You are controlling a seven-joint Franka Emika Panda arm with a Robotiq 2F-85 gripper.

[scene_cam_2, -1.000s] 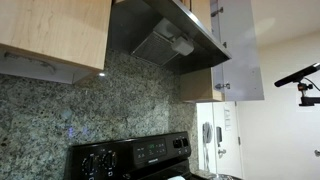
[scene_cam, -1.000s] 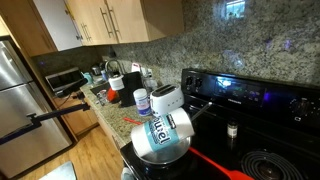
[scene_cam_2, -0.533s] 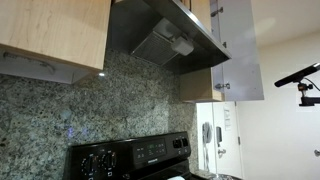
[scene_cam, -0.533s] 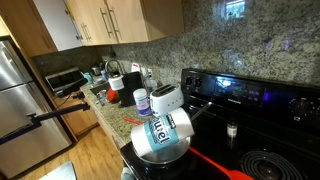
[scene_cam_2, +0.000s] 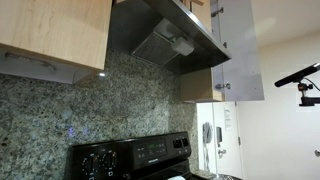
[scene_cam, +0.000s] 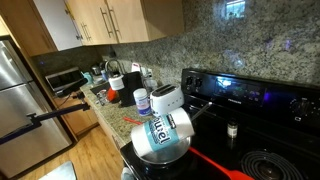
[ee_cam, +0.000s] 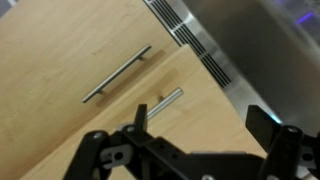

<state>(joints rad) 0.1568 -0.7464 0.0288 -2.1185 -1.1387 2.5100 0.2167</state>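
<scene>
In the wrist view my gripper (ee_cam: 198, 108) is open and empty, its two black fingers spread wide. It faces wooden cabinet doors (ee_cam: 90, 50) with metal bar handles (ee_cam: 118, 74) and the slotted edge of a steel range hood (ee_cam: 205, 45), touching none of them. In an exterior view a white and teal roll of paper towels lies over a silver pot (scene_cam: 158, 148) on the black stove (scene_cam: 240, 100). The fingers cannot be made out there. A red handle (scene_cam: 215, 160) lies beside the pot.
The counter by the stove holds a white bottle with a blue label (scene_cam: 141, 100), a red-lidded container (scene_cam: 113, 94) and other small items. A granite backsplash (scene_cam: 220, 45), wooden cabinets (scene_cam: 100, 20) and a steel fridge (scene_cam: 20, 95) surround it. The hood (scene_cam_2: 165, 40) hangs above the stove panel (scene_cam_2: 135, 155).
</scene>
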